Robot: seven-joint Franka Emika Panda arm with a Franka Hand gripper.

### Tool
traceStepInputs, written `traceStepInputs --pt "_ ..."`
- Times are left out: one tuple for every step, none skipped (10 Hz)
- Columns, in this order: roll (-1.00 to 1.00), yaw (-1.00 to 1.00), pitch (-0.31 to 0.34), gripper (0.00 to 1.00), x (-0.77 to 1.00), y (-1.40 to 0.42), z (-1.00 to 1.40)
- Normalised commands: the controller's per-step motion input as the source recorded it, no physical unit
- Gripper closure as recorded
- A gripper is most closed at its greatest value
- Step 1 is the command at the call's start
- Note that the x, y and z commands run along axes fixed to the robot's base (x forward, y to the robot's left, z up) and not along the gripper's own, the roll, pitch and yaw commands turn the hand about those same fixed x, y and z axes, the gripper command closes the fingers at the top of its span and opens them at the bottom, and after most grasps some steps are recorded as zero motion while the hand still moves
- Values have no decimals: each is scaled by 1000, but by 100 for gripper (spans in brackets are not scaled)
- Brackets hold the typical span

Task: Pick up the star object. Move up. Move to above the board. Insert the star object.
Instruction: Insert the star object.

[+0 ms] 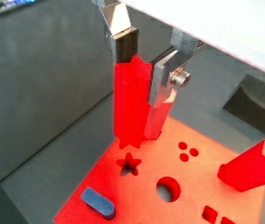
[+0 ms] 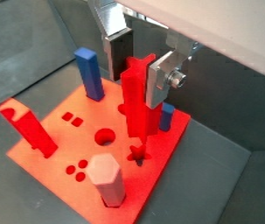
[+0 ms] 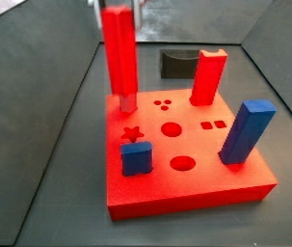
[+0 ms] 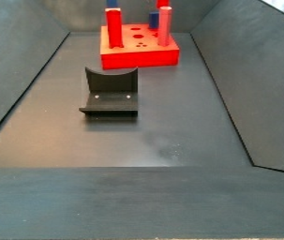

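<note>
I see gripper above thick red square board. Fingers squeeze tall thin red star peg upright, tip just above star hole. Straight so it slides in.

Bright-red star object in silver, dark-padded pincer; red board, blue pegs.

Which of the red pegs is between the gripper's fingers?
The star object, the slender ridged one, held by the gripper above the board. The notched peg and pinkish hexagonal peg stand free.
</note>
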Motion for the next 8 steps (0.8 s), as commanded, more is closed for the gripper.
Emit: traceStepInputs --pt "171 0 -269 100 -146 -109 -637" --pt "10 0 0 100 3 0 -77" --pt "79 9 -147 100 -31 -89 -363" --pt "146 54 -163 100 0 -83 -500" --pt "141 111 -134 100 140 -89 -566" --pt "129 91 -114 100 266 -83 -571" --pt "154 86 -109 100 340 -69 -566" --pt "183 123 -49 100 411 -3 -557"
